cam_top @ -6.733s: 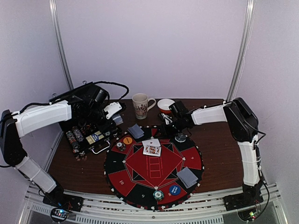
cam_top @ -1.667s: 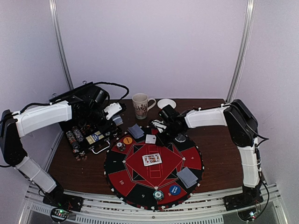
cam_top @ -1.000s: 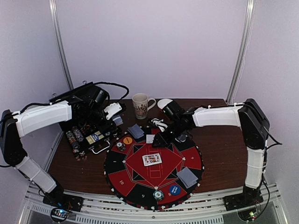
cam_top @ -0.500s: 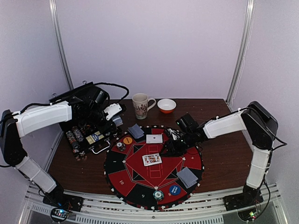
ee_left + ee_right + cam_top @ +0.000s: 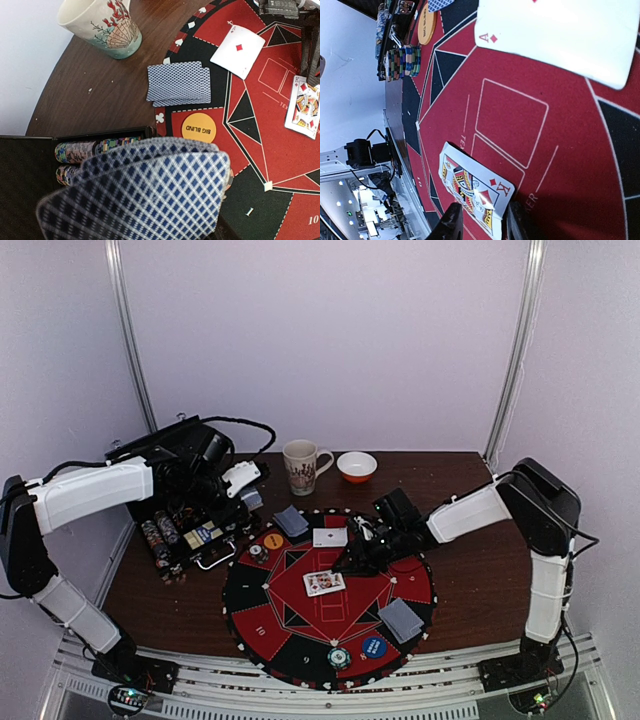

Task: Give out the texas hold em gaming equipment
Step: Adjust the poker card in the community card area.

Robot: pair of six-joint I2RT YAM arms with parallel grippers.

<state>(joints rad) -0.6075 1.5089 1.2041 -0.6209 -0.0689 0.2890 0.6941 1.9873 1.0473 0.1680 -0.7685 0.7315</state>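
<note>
My left gripper (image 5: pixel 245 495) is shut on a deck of cards with blue-checked backs (image 5: pixel 145 195), held over the edge of the black case; the deck hides its fingers. My right gripper (image 5: pixel 482 216) is low over the red-and-black mat (image 5: pixel 300 625), open, one fingertip on each side of the near end of the face-up king of diamonds (image 5: pixel 475 192), also seen from above (image 5: pixel 322 583). The ace of diamonds (image 5: pixel 330 537) lies face up farther back. Face-down card pairs lie at the back left (image 5: pixel 291 521) and front right (image 5: pixel 401 619).
An orange BIG BLIND disc (image 5: pixel 198 127), a blue disc (image 5: pixel 373 647) and chip stacks (image 5: pixel 258 553) (image 5: pixel 340 657) sit on the mat. The open black case (image 5: pixel 185 530) holds chip rows at the left. A mug (image 5: pixel 300 466) and a bowl (image 5: pixel 357 466) stand behind the mat.
The right gripper left the ace at the mat's far side, swung out and came down at the king in the centre. The left arm has not moved.
</note>
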